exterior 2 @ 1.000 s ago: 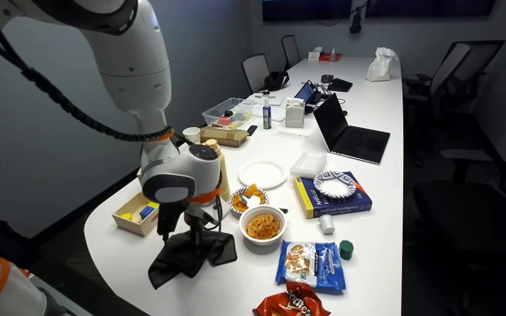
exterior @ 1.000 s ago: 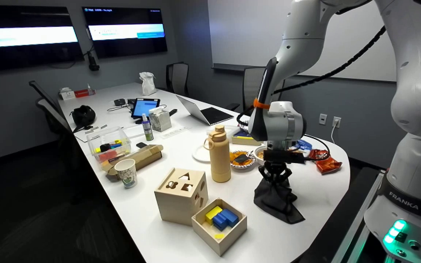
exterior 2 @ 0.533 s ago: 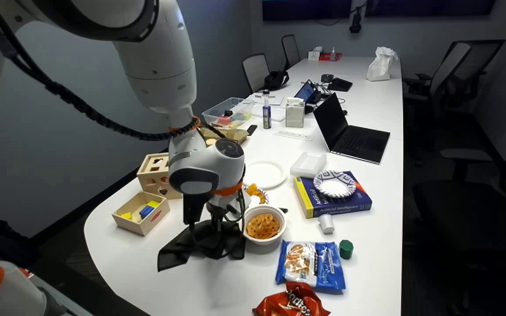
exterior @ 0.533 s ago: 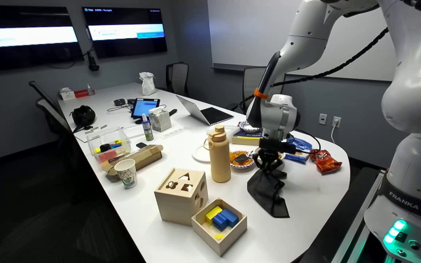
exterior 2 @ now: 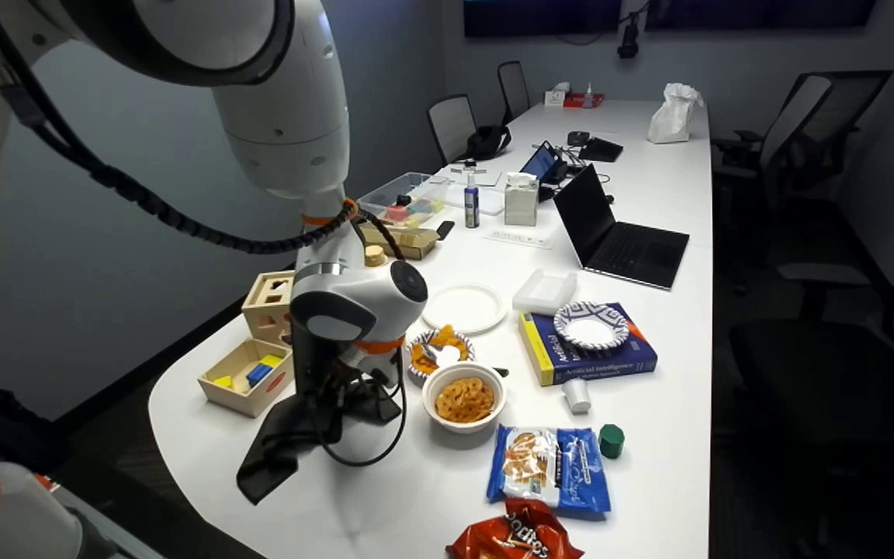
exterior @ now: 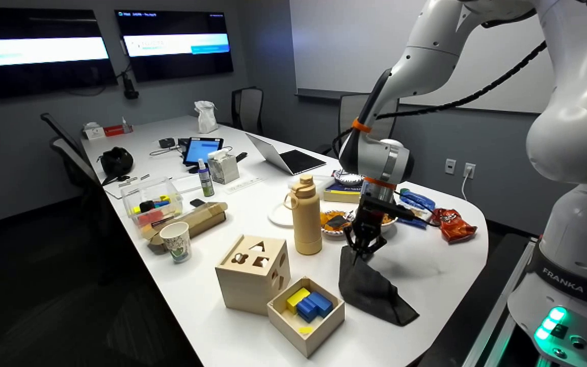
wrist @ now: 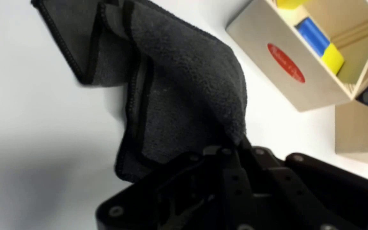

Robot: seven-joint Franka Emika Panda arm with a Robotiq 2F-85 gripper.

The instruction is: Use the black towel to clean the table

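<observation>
The black towel (exterior: pixel 375 293) hangs from my gripper (exterior: pixel 361 248) and spreads toward the near end of the white table (exterior: pixel 436 265). It also shows in an exterior view (exterior 2: pixel 280 450) and fills the upper middle of the wrist view (wrist: pixel 184 83). My gripper is tilted, and its fingers (wrist: pixel 235 148) are closed on a pinched edge of the towel in the wrist view. The towel's far corner lies on or just above the tabletop; I cannot tell whether it touches. The fingertips in an exterior view (exterior 2: pixel 330 396) are partly hidden by the arm and towel.
An open wooden box (exterior: pixel 306 316) with blue and yellow blocks stands close beside the towel. A shape-sorter box (exterior: pixel 252 275), tan bottle (exterior: pixel 307 219), chip bowl (exterior 2: pixel 464 396), blue snack bag (exterior 2: pixel 548 470) and red bag (exterior: pixel 454 224) stand nearby. The table edge curves round the near end.
My gripper has moved toward the bottle and wooden boxes, and its wrist has tilted. The towel has gone with it and now stretches out longer toward the near table end.
</observation>
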